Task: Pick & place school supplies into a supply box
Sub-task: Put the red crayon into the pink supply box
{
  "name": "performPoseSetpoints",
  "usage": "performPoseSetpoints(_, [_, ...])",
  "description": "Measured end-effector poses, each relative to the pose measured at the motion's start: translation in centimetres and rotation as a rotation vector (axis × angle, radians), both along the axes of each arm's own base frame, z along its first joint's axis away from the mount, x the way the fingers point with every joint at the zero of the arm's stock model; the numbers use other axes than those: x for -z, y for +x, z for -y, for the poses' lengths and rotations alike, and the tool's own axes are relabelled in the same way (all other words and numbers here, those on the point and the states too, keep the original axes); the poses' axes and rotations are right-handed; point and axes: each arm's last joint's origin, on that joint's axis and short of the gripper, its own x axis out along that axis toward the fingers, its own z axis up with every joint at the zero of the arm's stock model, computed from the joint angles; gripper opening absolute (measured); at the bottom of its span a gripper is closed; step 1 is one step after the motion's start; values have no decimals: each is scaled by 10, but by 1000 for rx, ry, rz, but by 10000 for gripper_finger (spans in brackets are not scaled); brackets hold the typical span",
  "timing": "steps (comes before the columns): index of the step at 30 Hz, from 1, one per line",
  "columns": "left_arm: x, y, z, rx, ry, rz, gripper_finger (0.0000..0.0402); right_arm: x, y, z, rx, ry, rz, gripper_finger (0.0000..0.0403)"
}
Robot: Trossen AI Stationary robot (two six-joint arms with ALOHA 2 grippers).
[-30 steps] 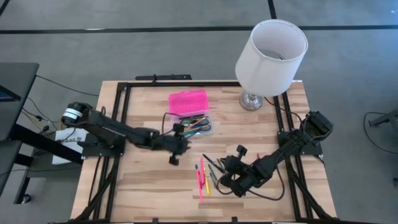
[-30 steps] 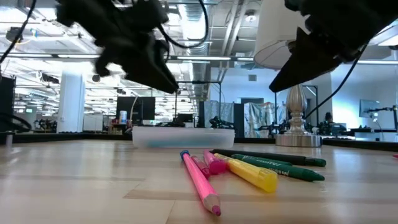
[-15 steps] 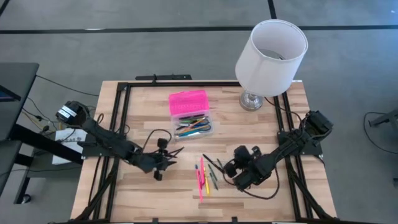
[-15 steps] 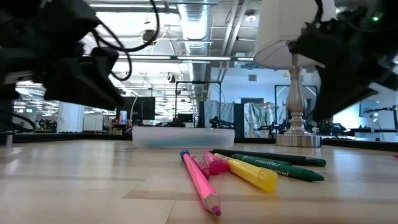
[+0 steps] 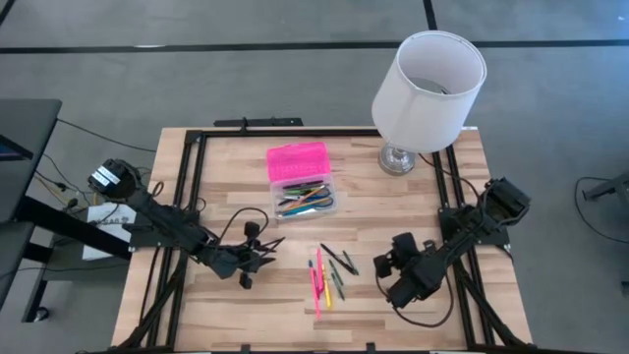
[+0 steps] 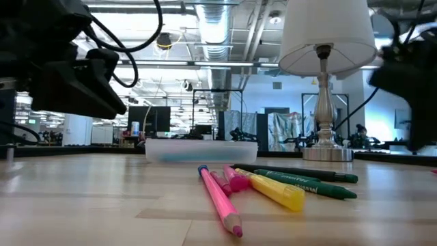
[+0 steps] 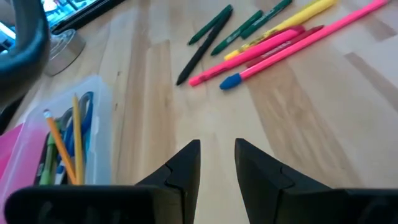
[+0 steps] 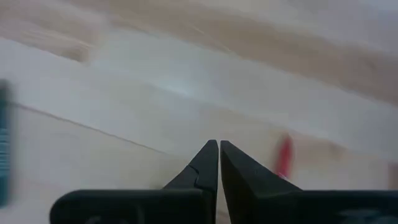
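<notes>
The supply box's clear base (image 5: 306,200) stands mid-table with several pencils and pens inside, and its pink lid (image 5: 297,160) lies open on the far side of it. Several loose school supplies (image 5: 327,273), pink, yellow and green, lie flat on the wood near the front edge. My left gripper (image 5: 272,243) hovers left of them, open, with nothing between its fingers (image 7: 186,163). My right gripper (image 5: 391,267) hangs right of the loose supplies, shut (image 8: 219,148) and holding nothing, over wood with a small red item by its fingertips.
A white-shaded lamp (image 5: 428,88) stands at the far right corner on a metal foot (image 5: 397,158). A black frame rail (image 5: 193,167) runs around the table top. Bare wood lies along the left side (image 5: 211,295).
My left gripper has drawn back from beside the box toward the table's near left and sunk lower. My right gripper has pulled away from the loose supplies toward the right edge, rolling and tipping downward as it went. The supplies have stayed where they lay.
</notes>
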Motion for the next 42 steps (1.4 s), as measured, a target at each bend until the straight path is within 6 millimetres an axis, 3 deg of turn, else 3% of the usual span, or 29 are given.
performPoseSetpoints(4, [-1, -1, 3, 13, -1, 9, 95, 6, -11, 1, 60, 6, -28, 11])
performPoseSetpoints(23, [-2, -1, 4, 25, 6, 19, 95, 6, -12, -2, 57, 43, -58, 83])
performPoseSetpoints(42, [-1, -1, 4, 38, -18, 9, 95, 14, -20, 1, 100, 97, -136, 87])
